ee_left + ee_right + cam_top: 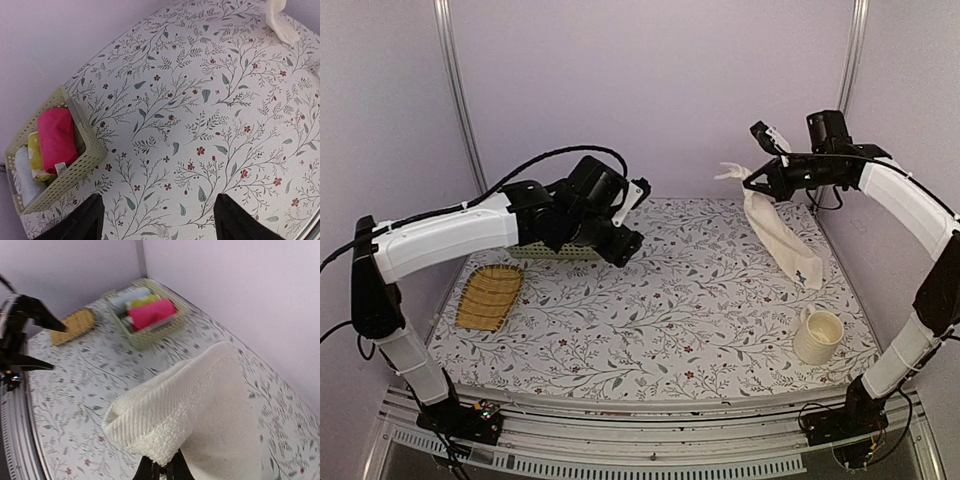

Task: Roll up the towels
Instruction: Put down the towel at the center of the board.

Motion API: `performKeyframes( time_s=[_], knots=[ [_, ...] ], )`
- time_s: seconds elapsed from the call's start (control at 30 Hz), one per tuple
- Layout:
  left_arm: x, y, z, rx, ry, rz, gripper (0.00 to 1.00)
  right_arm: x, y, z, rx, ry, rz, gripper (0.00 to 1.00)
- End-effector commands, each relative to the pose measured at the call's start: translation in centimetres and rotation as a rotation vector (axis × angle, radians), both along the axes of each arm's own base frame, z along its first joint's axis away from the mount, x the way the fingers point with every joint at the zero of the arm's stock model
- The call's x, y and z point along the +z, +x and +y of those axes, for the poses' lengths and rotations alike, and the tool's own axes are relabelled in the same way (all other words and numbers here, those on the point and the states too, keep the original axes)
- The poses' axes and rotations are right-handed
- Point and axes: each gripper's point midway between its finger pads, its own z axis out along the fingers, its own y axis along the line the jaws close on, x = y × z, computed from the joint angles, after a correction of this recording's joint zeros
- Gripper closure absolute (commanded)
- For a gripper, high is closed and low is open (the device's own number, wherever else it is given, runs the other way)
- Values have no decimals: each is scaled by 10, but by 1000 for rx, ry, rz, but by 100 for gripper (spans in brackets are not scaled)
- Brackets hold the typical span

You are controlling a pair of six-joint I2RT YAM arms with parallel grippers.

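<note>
My right gripper (754, 182) is shut on an edge of the cream-white towel (777, 232), holding it up at the back right. The towel hangs down to the table, and in the right wrist view its folded edge (200, 405) bunches above the gripper (167, 471). The pink towel (56, 137) lies rolled in a pale green basket (82, 162), and the right wrist view shows it too (150, 313). Above the floral table, right of the basket, my left gripper (157, 215) stands open with nothing between its fingers. In the top view this gripper (632, 218) hovers at mid-table.
A cream mug (818, 335) stands at the front right. A woven straw mat (490, 296) lies at the left. The basket (555, 251), mostly hidden under my left arm, also holds a yellow-green cloth and a pale one. Walls close the back and sides.
</note>
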Motion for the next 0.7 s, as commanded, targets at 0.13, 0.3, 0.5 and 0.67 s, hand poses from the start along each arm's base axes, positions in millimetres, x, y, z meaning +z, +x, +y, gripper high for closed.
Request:
performKeyframes(
  time_s=[0.13,0.3,0.5,0.67],
  knots=[
    [42,-2,23,14,-249,-98,23,64,-45,28,196,136,-44,97],
    [2,-3,20,9,-252,-35,24,-27,-17,0,100,64,123,93],
    [-48,-26,4,-83,-292,112,31,-109,-12,-89,-205,-9,259,89],
    [-79,-40,-3,-141,-293,193,38,-126,-38,-120,-317,-169,224,57]
  ],
)
